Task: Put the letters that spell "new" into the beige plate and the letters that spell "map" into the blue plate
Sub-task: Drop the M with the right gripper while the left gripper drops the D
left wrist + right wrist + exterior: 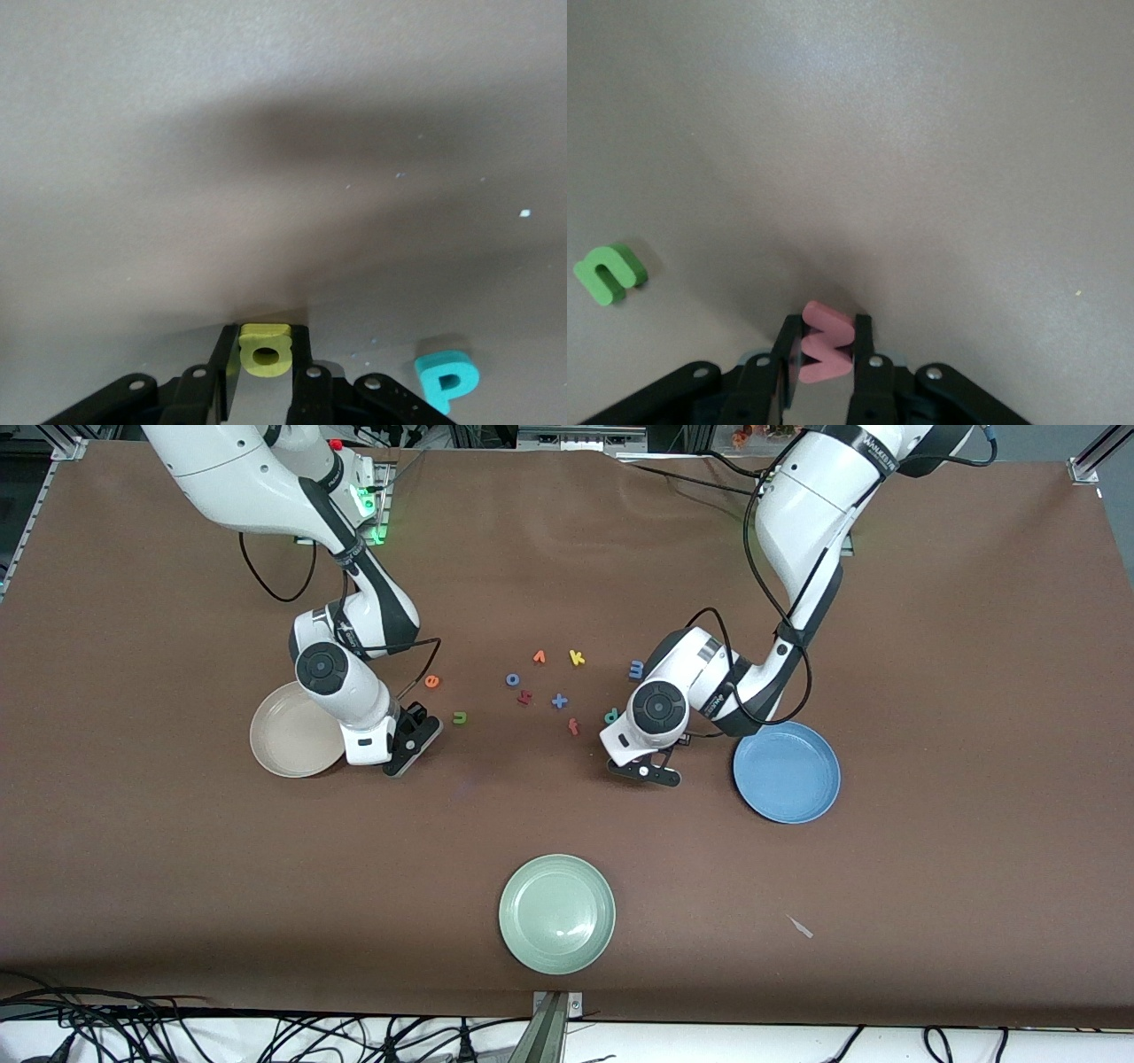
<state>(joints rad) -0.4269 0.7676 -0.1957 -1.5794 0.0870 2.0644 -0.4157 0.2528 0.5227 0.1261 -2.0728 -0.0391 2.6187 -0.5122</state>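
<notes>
Brown table (pixel 930 646). Beige plate (pixel 288 740) toward right arm's end, blue plate (pixel 788 772) toward left arm's, green plate (pixel 556 913) nearest the camera. Small foam letters (pixel 549 686) scattered mid-table; a pale scrap (pixel 801 926), possibly tape.

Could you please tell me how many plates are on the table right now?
3. The beige plate lies toward the right arm's end, the blue plate toward the left arm's end, and the pale green plate between them, nearest the front camera. None seems hidden.

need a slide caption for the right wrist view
Right gripper shut on the pink "w" over the brown table, green "n" lying nearby.
</notes>
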